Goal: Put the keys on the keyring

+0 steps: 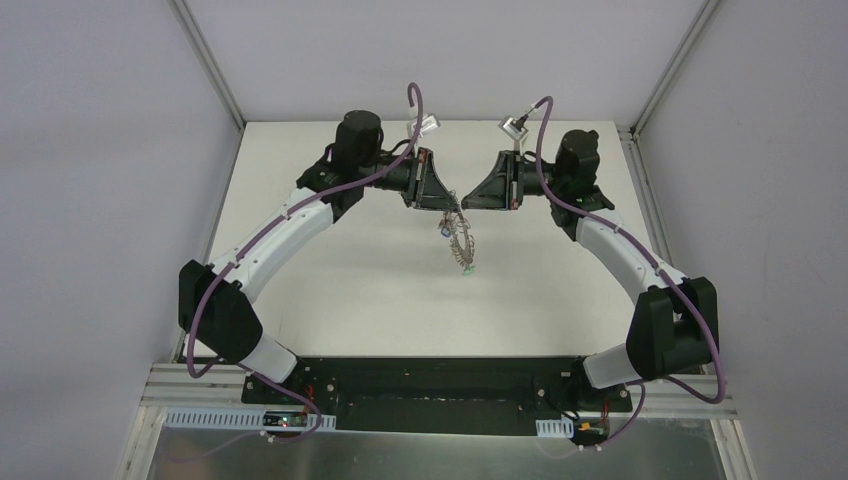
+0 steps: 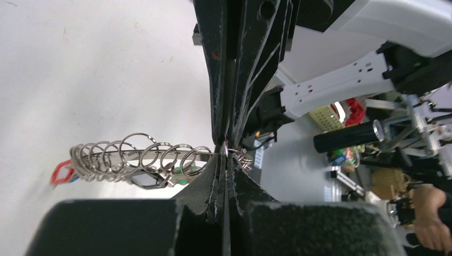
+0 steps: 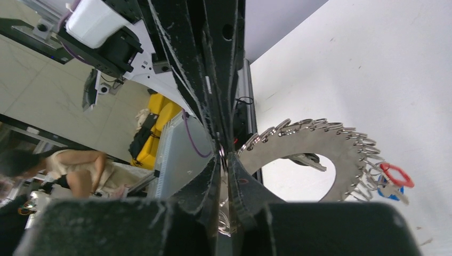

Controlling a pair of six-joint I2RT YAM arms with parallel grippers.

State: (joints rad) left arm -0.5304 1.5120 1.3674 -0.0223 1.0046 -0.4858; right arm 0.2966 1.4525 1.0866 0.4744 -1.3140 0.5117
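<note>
The keyring [image 1: 462,240], a flat grey ring fringed with silver wire loops, hangs above the white table between my two grippers. The left gripper [image 1: 447,205] is shut on its rim; in the left wrist view the keyring [image 2: 138,156] runs edge-on into the gripper [image 2: 225,152]. The right gripper [image 1: 468,203] meets it from the other side. In the right wrist view that gripper [image 3: 224,154] is pinched to a slit round a small wire loop beside the keyring [image 3: 320,143]. Keys hang from the loops: a red-headed key [image 3: 397,175], a green one [image 1: 468,270], a black one [image 2: 146,180].
The white table [image 1: 340,290] is walled by pale panels with aluminium corner posts [image 1: 210,60]. Both arms arch inward from the black base bar [image 1: 440,385] at the near edge. Purple cables [image 1: 415,100] loop above the wrists.
</note>
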